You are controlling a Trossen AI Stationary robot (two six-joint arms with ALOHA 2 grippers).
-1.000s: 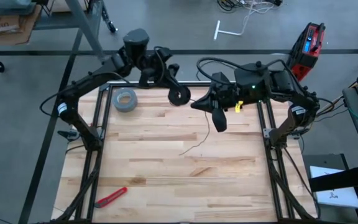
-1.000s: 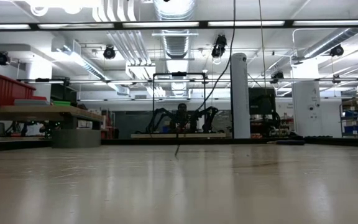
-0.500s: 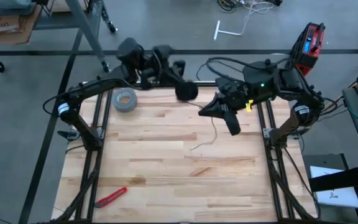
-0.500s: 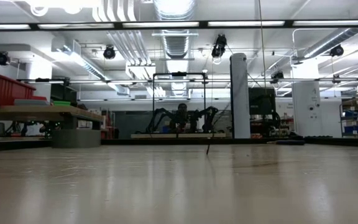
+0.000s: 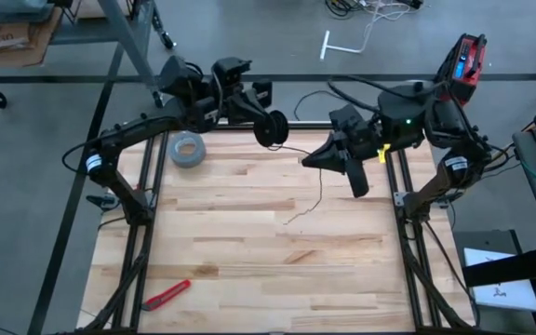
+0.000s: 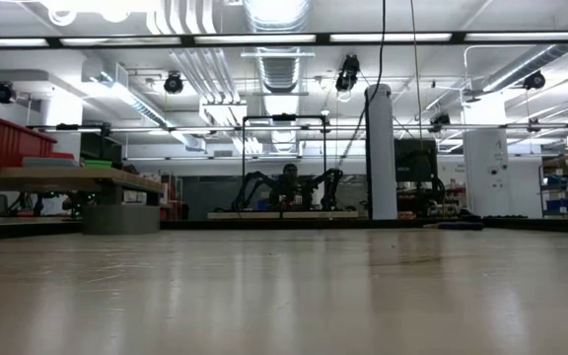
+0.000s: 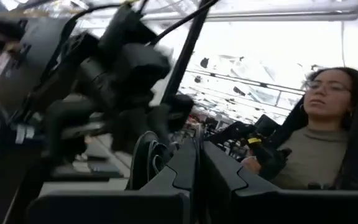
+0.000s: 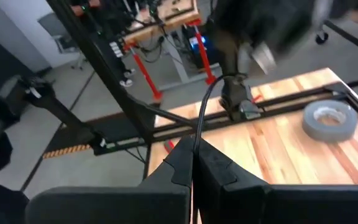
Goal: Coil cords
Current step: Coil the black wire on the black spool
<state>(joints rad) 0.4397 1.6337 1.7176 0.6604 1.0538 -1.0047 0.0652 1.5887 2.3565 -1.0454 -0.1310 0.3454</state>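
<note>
Left gripper [image 5: 266,126]: I see it pinching the small black reel [image 5: 274,127], held up over the table's far edge.
Right gripper [image 5: 313,158]: fingers pressed together on the thin cord [image 5: 316,191] — just beside the reel, the nearer arm to the slack.
Cord: hangs from the right fingers, its tail trailing toward mid-table.
Table [image 5: 249,261]: pale wood, with a grey tape roll [image 5: 188,149] and a red tool [image 5: 166,295].
Room: a person [image 7: 328,134] beyond.

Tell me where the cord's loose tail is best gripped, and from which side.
Near the free end of the cord, which trails loose below the right pincer. Come from the side with the jaws crossing its line: it is too thin to catch lengthwise.
</note>
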